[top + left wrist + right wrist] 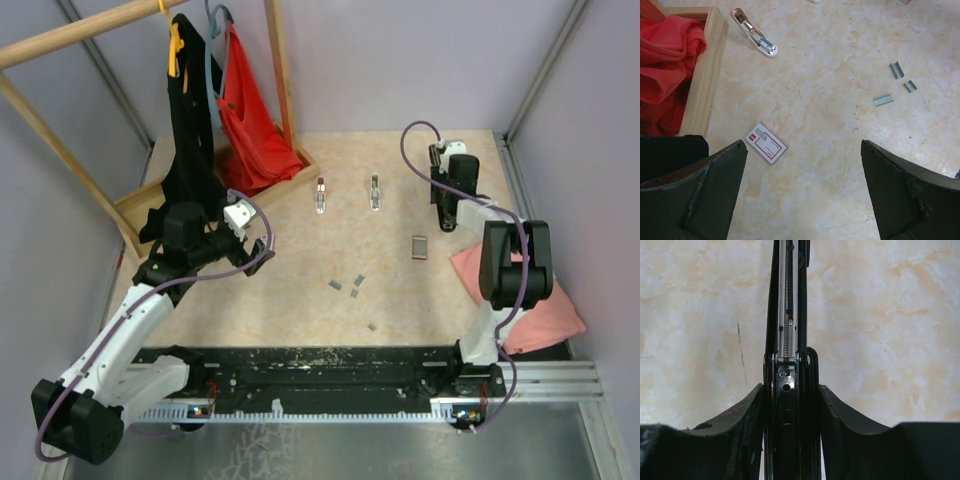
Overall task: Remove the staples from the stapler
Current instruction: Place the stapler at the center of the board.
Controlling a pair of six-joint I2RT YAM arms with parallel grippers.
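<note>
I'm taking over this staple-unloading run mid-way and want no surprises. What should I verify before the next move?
1. Right gripper grips the black stapler: ok, a finger presses on each side.
2. Stapler opened: ok, the spring channel is exposed.
3. Channel emptied of staples: cannot tell from the right wrist view.
4. Left gripper free to help: ok, open and empty.
5. Loose staples out of the left gripper's way: ok, they lie off to one side of it.
6. Red-labelled box clear of the fingers: ok, it lies apart from them.
</note>
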